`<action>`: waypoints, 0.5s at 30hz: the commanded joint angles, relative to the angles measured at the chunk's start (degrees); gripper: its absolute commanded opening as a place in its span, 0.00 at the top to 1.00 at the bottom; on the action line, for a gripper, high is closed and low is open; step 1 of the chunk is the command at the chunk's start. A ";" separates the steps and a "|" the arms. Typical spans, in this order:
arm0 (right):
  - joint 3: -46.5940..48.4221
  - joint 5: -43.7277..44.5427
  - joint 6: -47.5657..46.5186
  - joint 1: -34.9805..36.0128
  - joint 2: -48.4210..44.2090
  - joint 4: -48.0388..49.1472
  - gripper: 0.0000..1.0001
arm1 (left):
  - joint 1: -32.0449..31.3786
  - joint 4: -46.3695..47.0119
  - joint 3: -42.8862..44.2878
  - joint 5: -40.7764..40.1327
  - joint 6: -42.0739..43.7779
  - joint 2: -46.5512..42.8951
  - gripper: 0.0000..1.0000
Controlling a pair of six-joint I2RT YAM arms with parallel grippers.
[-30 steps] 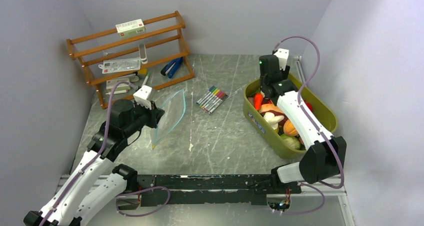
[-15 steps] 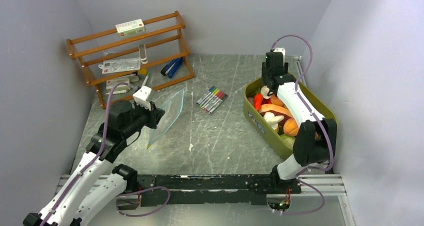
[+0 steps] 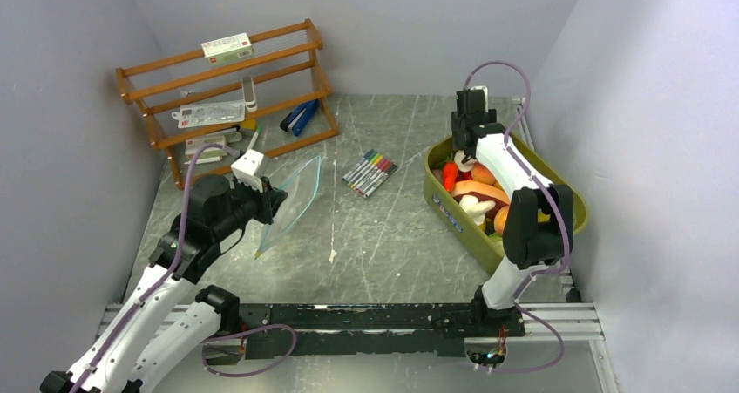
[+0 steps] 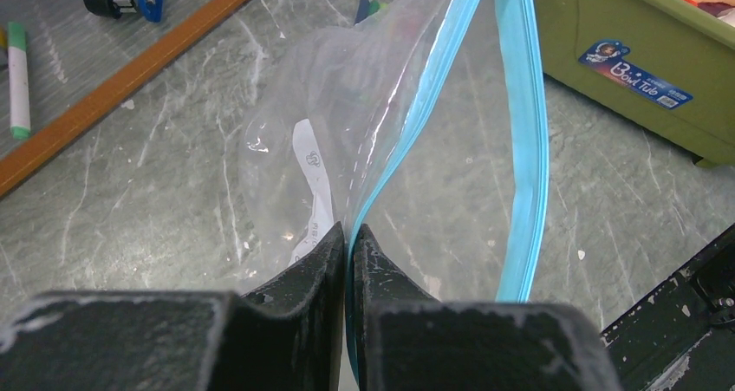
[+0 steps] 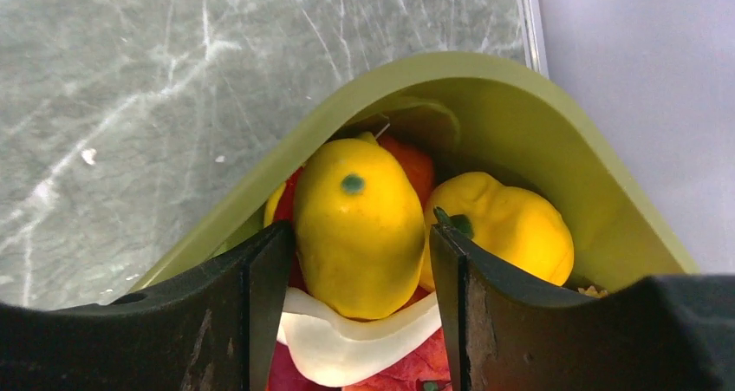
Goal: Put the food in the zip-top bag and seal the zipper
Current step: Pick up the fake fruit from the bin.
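Bright, even, diffuse light throughout.
Soft shadows on the counter point(image 3: 392, 245); small glints on the zip-top bag point(image 4: 286, 140) and yellow food point(image 5: 360, 226); wrist views soften at the bottom edge.

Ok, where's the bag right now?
Top view, left of centre: the bag is between the shelf and the markers, its zipper edge pinched in the left gripper.

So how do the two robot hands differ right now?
Left gripper: jaws shut on the zip-top bag at its zipper, holding it up. Right gripper: jaws apart, straddling a yellow fruit in the green tub, gripping nothing yet. Both pairs of jaws are black.
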 commanded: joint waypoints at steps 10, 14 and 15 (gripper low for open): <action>1.16 2.98 -1.45 -0.41 0.40 0.81 0.58 | 0.25 1.64 0.59 0.76 0.81 -1.03 0.93; 1.95 4.06 -0.53 -0.08 0.13 -0.62 0.60 | 0.20 1.60 0.58 0.77 0.80 -0.72 0.93; 2.15 4.25 0.09 0.25 -0.09 -1.05 0.60 | 0.23 1.67 0.55 0.77 0.84 -0.66 0.93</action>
